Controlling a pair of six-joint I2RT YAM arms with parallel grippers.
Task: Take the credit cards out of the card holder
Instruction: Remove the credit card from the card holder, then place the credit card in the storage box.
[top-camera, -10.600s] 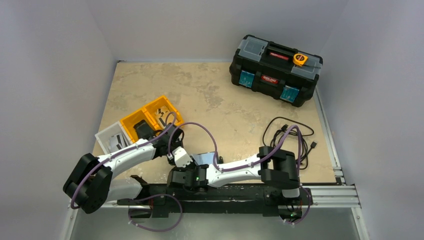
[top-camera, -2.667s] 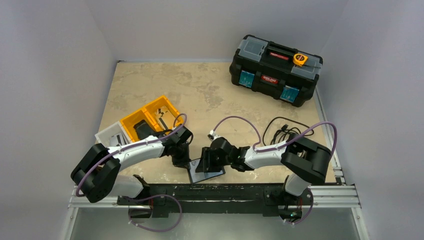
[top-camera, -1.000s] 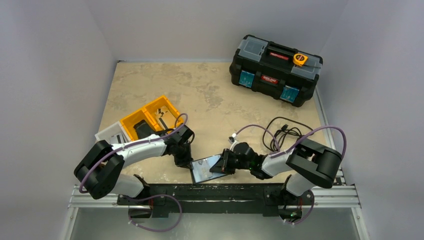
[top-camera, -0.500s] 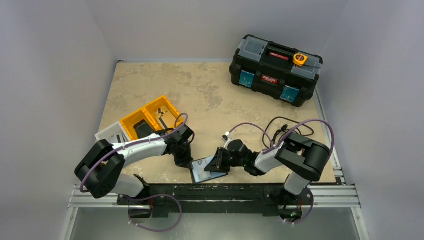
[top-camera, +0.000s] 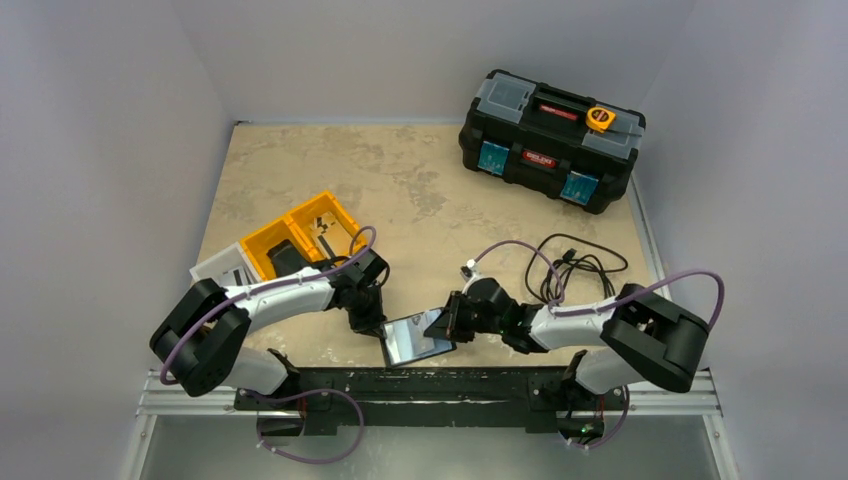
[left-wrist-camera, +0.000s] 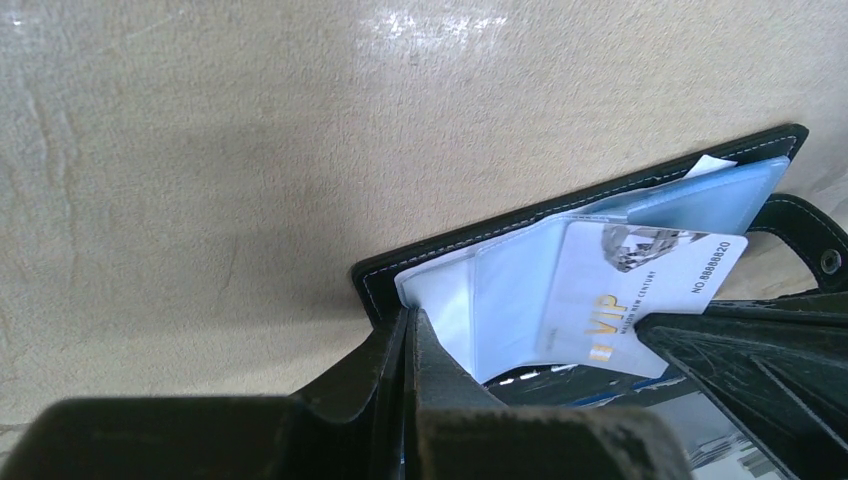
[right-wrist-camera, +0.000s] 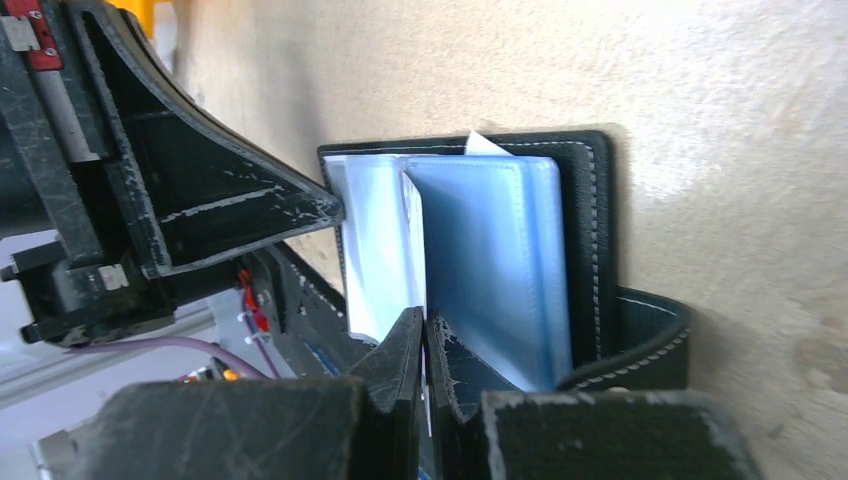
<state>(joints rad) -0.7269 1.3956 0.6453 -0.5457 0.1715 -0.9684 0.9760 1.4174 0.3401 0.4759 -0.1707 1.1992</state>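
Note:
The black card holder (top-camera: 412, 340) lies open near the table's front edge, its clear blue sleeves (right-wrist-camera: 490, 260) fanned up. My left gripper (top-camera: 372, 325) is shut on the holder's left corner (left-wrist-camera: 385, 285), pinning it. A white credit card (left-wrist-camera: 640, 290) with gold "VIP" lettering sticks partly out of a sleeve. My right gripper (top-camera: 443, 325) comes in from the right and is shut on that card's lower edge; in the right wrist view its fingers (right-wrist-camera: 400, 345) pinch a thin white sheet between the sleeves. Other cards are hidden.
Two orange bins (top-camera: 305, 235) and a white bin (top-camera: 225, 272) stand just behind my left arm. A black toolbox (top-camera: 550, 140) sits at the back right. A coiled black cable (top-camera: 575, 270) lies behind my right arm. The metal rail (top-camera: 450, 385) runs along the front.
My right gripper shut on the card. Its wrist went right, and the elbow swung out to the right. The left arm shifted a little to the right.

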